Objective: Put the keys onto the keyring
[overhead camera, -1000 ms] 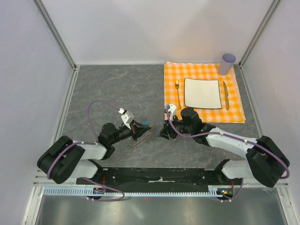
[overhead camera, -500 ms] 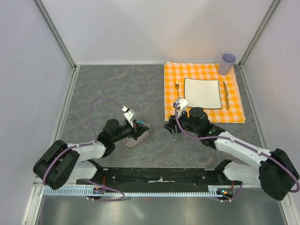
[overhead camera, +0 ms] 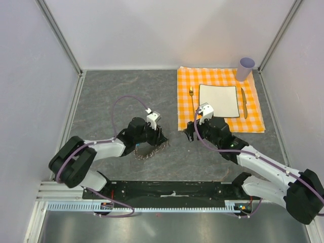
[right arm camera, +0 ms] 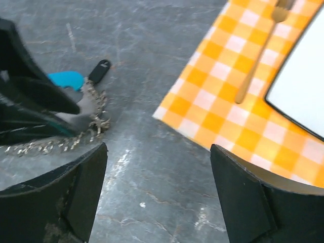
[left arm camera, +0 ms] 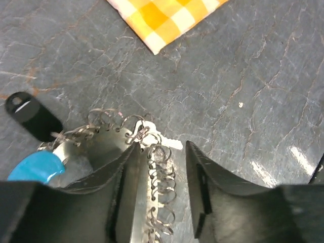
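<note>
1. The left gripper [overhead camera: 158, 136] is low over the grey table [overhead camera: 126, 96], near the middle, pointing towards the checked cloth [overhead camera: 220, 98].
2. In the left wrist view its fingers [left arm camera: 126, 197] stand apart. A run of the keyring [left arm camera: 158, 187] chain lies in the gap, close along the left-hand finger, and it is not pinched.
3. The keyring lies on the table under and just ahead of that gripper. Its chain bends round past the fingertips.
4. The blue tag [left arm camera: 35, 167] and the black fob [left arm camera: 33, 117] lie off to the left of the wrist view, the fob beyond the tag.
5. A small pale key [left arm camera: 166, 143] pokes out at the far bend of the chain, just beyond the fingertips. I cannot tell whether it is threaded on.
6. The right gripper [overhead camera: 188, 134] is beside the near left corner of the cloth. Its fingers [right arm camera: 81, 187] are spread wide with only bare table between them.
7. From the right wrist, the keyring sits to the left, under the dark left gripper.
8. On the cloth, a fork [overhead camera: 192, 101] lies left of a white plate [overhead camera: 218, 99], a knife [overhead camera: 243, 103] lies right of it, and a cup [overhead camera: 246, 68] stands at the far right corner.
</note>
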